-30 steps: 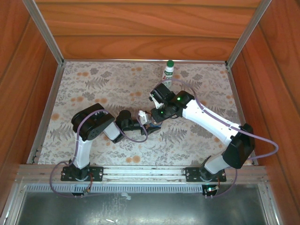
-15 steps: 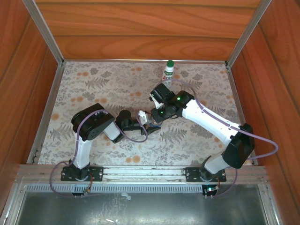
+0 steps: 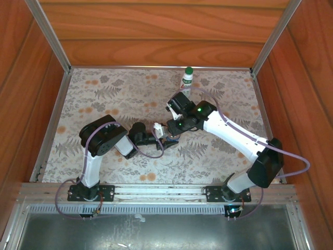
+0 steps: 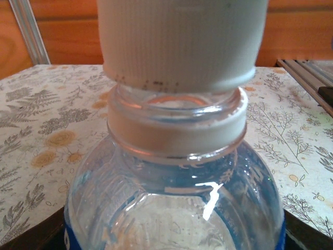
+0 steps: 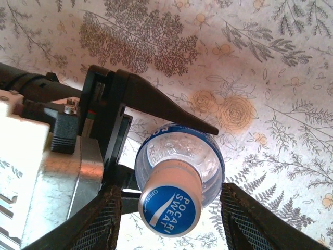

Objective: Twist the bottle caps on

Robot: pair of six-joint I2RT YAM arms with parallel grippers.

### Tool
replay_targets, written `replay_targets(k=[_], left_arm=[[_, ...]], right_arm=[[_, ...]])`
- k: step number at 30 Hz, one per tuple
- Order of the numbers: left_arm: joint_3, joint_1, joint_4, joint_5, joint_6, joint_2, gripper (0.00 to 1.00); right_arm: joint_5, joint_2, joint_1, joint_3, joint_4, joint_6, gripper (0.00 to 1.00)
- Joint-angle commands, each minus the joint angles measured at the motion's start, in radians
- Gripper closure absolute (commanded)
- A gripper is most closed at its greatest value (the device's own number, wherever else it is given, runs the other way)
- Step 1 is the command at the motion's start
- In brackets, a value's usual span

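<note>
Blue cap (image 5: 170,205) sits on bottle (image 5: 179,151) neck, gap beneath: likely not tight. Bottle clamped by left gripper (image 3: 157,134) over table (image 3: 104,94) centre; right gripper (image 5: 170,190) spread, straddling cap. Next: close on cap, twist.

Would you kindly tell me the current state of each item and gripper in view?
clear bottle: held in the left gripper.
blue cap: on the clear bottle's neck; tightness unclear.
white bottle: upright, green cap on.
left gripper: shut on the clear bottle.
right gripper: open, fingers either side of the blue cap.
</note>
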Motion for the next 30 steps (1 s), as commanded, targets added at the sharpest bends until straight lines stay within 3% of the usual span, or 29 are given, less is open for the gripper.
replay_targets(k=[1,14,30], left_arm=[[0.0,0.007,-0.008,0.03,-0.011,0.02,0.35],[0.0,0.007,-0.008,0.03,-0.009,0.021,0.35],[0.002,0.007,-0.008,0.035,-0.01,0.025,0.35]], right_arm=[[0.017,-0.052,-0.018,-0.009,0.03,0.023,0.45],[-0.031,-0.027,-0.04,-0.046,0.041,0.024,0.69],[-0.139,-0.078,-0.073,-0.157,0.086,0.056,0.79]])
